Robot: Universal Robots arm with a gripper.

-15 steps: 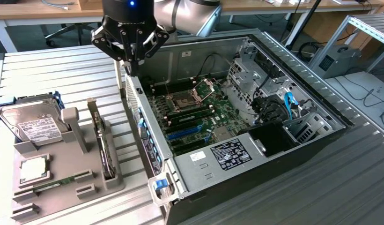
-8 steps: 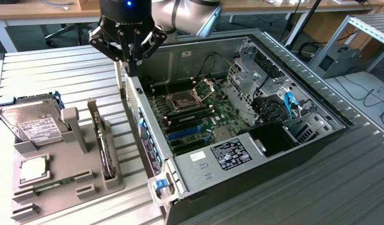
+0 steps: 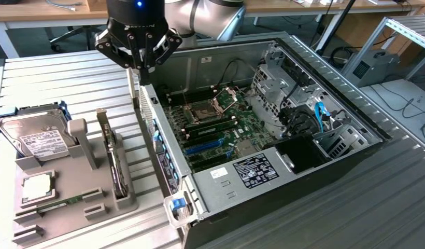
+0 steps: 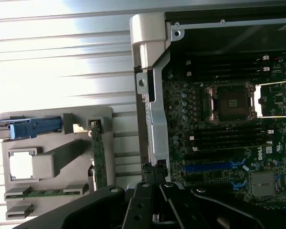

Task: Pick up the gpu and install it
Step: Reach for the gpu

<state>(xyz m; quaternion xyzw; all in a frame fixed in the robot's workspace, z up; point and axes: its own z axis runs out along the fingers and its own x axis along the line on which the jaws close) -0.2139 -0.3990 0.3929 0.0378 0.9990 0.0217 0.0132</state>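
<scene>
Clenched shut with nothing between its fingers, the gripper (image 3: pixel 144 66) hangs just above the rear wall of the open computer case (image 3: pixel 152 129), at the corner nearest the gray holder (image 3: pixel 69 174). In the wrist view, the gripper (image 4: pixel 155 172) sits over that same wall.

Starting from the exterior view's left, a hard drive (image 3: pixel 32 136) in a blue frame leans at the back of the holder. In front of it lie a processor chip (image 3: pixel 36 187) and a memory stick (image 3: pixel 69 199). The gpu (image 3: pixel 113 155) stands on its long edge in a slot along the holder's right side. It is below the gripper and well apart from it, just beside the case's outer wall. The wrist view shows the gpu (image 4: pixel 99 160) edge-on as a thin green strip.

Further right, the case lies on its side with the motherboard (image 3: pixel 212 129) exposed. Its processor socket (image 3: pixel 202 110) has the lid swung open, and blue slots (image 3: pixel 202 148) sit below it. Past these, a blue cable (image 3: pixel 320 111) runs by the drive bays.
</scene>
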